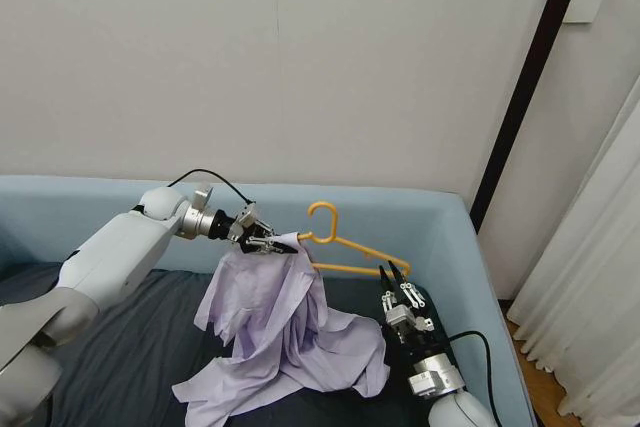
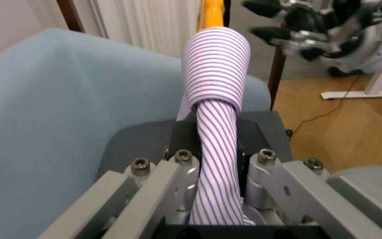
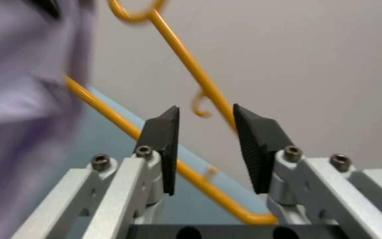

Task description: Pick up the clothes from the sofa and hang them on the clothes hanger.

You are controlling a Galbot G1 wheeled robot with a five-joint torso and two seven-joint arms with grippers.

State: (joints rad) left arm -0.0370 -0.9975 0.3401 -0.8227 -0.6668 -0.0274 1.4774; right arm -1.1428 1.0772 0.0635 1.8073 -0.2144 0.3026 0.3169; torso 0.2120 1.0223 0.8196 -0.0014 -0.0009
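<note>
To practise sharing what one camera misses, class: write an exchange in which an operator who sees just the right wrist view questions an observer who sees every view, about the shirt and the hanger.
Operator: I see the hanger's orange wire between the right gripper's open jaws. Is the left gripper holding anything?
Observer: Yes. The left gripper has its jaws shut on a striped fold of the shirt.
Operator: Where is the rest of the shirt?
Observer: It drapes down from that grip onto the seat of the sofa.
</note>
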